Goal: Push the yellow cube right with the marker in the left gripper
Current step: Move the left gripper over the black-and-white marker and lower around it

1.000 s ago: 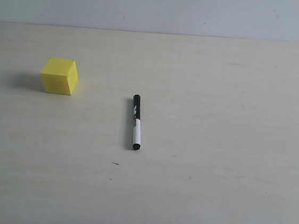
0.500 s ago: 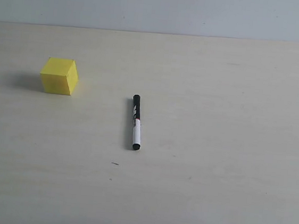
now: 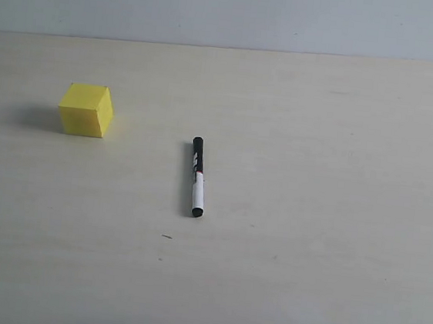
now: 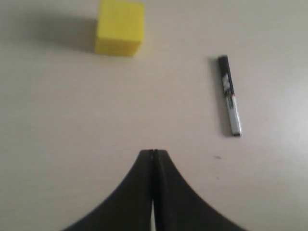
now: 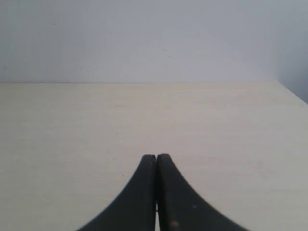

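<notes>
Marker (image 3: pixel 198 177) flat on worktop (image 3: pixel 315 180), ungrasped; red-and-black label, writing illegible. In exterior view, yellow cube (image 3: pixel 86 110) well apart to its left. Jaws pressed together, nothing held: left gripper (image 4: pixel 153 153), right gripper (image 5: pixel 157 157).

The exterior camera stands off the arms, raised, and looks down at a slant over the tabletop (image 3: pixel 332 166) toward the wall (image 3: pixel 232 13) behind it. The left wrist camera looks steeply down past the tip of the left claw (image 4: pixel 153 153) and is closer; it shares the yellow cube (image 4: pixel 120 27) and the marker (image 4: pixel 229 96) with the exterior view. The right wrist camera sits low behind the right claw (image 5: pixel 157 156), faces almost level across the tabletop to the wall, and shares only these two.
</notes>
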`<state>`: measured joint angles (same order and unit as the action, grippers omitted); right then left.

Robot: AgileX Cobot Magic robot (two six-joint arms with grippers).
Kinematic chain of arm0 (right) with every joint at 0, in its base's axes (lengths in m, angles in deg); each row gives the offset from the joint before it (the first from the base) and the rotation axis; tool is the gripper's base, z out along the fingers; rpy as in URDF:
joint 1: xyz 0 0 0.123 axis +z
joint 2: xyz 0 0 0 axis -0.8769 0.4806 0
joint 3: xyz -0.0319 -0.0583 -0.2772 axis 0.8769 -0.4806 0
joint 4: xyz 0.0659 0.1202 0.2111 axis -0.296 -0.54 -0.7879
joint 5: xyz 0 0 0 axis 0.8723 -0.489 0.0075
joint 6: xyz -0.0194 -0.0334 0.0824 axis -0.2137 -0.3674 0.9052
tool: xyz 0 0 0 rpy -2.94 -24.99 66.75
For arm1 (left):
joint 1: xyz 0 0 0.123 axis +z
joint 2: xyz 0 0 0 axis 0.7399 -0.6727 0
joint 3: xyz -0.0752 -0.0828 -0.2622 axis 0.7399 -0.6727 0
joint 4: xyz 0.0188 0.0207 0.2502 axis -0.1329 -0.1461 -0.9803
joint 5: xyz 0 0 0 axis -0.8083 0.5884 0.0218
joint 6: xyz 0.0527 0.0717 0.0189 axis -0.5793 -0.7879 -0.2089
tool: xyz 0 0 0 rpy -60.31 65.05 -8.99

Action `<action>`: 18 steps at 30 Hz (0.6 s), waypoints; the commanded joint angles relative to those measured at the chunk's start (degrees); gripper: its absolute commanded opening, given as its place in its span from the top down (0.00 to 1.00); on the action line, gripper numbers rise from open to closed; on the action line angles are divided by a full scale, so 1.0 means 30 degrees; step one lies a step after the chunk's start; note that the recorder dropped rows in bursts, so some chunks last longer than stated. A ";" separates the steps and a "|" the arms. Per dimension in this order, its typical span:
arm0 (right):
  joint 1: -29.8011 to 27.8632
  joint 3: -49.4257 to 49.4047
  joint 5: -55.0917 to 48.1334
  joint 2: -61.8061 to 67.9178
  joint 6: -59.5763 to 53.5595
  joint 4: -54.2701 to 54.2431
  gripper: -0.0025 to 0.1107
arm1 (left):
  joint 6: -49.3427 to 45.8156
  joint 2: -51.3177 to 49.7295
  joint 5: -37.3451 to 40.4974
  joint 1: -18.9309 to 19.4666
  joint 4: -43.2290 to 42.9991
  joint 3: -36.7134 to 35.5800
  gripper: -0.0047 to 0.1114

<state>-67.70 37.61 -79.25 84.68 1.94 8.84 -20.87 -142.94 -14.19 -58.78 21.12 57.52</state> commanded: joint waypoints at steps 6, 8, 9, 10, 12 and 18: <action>-0.0082 -0.0098 0.0280 -0.0126 0.0035 0.0047 0.98 | 0.8810 -0.5778 0.1478 -0.8331 -0.6848 0.2331 0.96; -0.0082 -0.0098 0.0280 -0.0126 0.0035 0.0047 0.98 | 1.1076 -0.7397 0.3126 -0.9708 -0.8731 0.3660 0.96; -0.0082 -0.0098 0.0280 -0.0126 0.0035 0.0047 0.98 | 1.1912 -0.8269 0.3826 -1.0321 -0.9329 0.4372 0.96; -0.0082 -0.0098 0.0280 -0.0126 0.0035 0.0047 0.98 | 1.2411 -0.9115 0.4235 -1.0802 -0.9500 0.5088 0.96; -0.0082 -0.0098 0.0280 -0.0126 0.0035 0.0047 0.98 | 1.2926 -1.0637 0.4315 -1.1429 -0.9209 0.6415 0.96; -0.0082 -0.0098 0.0280 -0.0126 0.0035 0.0047 0.98 | 1.2081 -1.4337 0.3833 -1.2370 -0.6976 1.0310 0.96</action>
<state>-67.70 37.61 -79.25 84.68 1.94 8.84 16.56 -181.56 -2.61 -94.72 -2.30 83.99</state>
